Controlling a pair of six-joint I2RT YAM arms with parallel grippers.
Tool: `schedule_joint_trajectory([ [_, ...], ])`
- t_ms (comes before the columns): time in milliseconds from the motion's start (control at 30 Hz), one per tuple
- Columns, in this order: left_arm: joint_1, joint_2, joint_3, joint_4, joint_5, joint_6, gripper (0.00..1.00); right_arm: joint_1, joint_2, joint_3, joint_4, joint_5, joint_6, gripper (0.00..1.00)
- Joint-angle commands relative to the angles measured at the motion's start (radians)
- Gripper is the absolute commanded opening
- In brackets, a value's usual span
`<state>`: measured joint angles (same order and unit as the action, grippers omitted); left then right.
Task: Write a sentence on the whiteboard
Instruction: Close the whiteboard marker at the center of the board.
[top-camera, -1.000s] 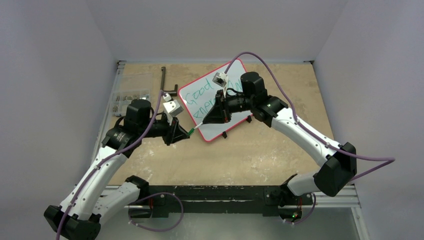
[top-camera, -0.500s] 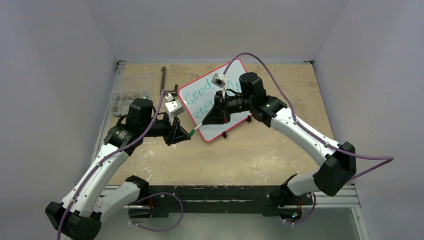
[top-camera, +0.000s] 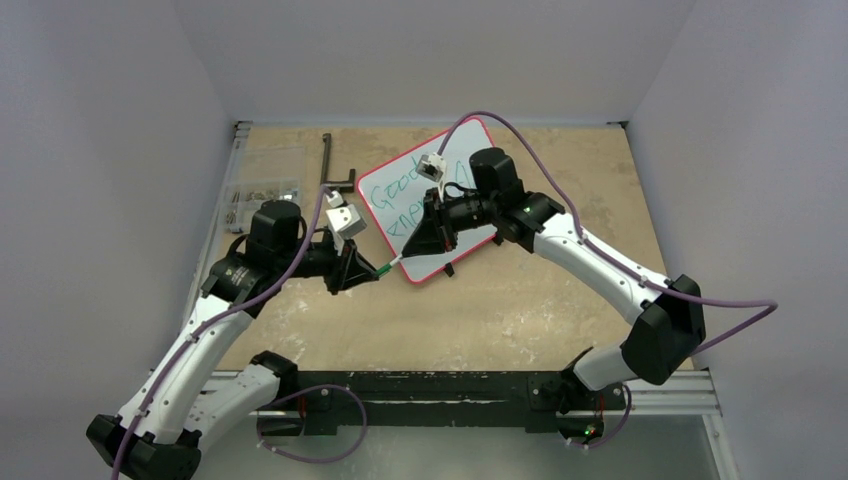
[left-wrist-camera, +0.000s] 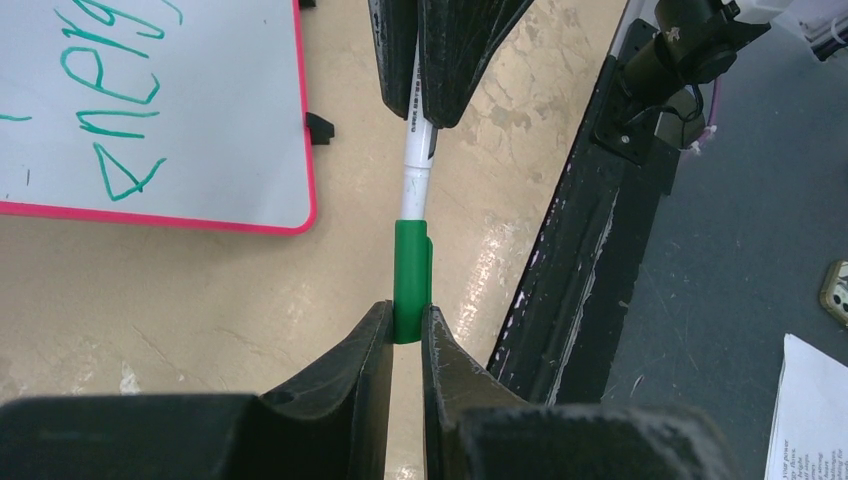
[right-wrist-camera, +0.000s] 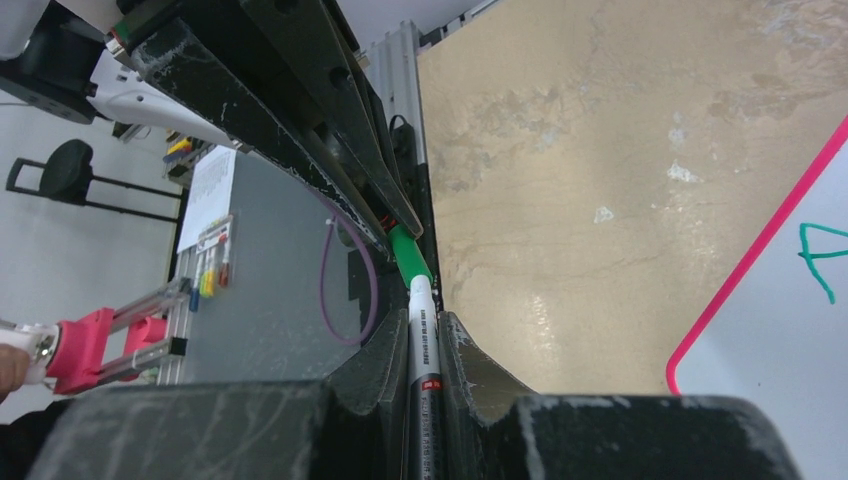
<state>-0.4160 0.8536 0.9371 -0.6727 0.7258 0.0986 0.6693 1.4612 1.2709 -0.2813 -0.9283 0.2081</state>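
Lowered slightly over the whiteboard (left-wrist-camera: 230, 120), the right gripper (right-wrist-camera: 425, 330) clamps the marker (left-wrist-camera: 413, 170), the left gripper (left-wrist-camera: 405, 320) pinches its green cap (left-wrist-camera: 411, 270); skew could jam them.

Red-framed white whiteboard (left-wrist-camera: 220, 120), green sentence (top-camera: 400, 203), green-capped white marker (left-wrist-camera: 412, 205).

The red-framed whiteboard (top-camera: 474, 142) sits skewed, its green sentence (top-camera: 393, 192) written in 2 slanted lines.

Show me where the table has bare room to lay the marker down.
Bare table runs wide between the near edge of the whiteboard and the black base rail; another patch lies between the whiteboard and the table's right edge, partly under the right arm. Crowded: the back left, with the parts box and black bar.
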Motion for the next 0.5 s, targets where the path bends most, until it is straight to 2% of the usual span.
schedule_joint_trajectory([
  [0,-0.004,-0.012,0.026,0.057,0.029,0.033,0.0,0.011,0.009,0.041,-0.056,-0.047,-0.061,0.0],
  [200,-0.004,-0.005,0.021,0.079,0.04,0.008,0.0,0.029,0.013,0.028,-0.006,-0.049,-0.024,0.0],
  [467,-0.004,-0.021,0.01,0.108,0.045,-0.012,0.0,0.037,0.001,-0.009,0.141,-0.114,0.074,0.0],
])
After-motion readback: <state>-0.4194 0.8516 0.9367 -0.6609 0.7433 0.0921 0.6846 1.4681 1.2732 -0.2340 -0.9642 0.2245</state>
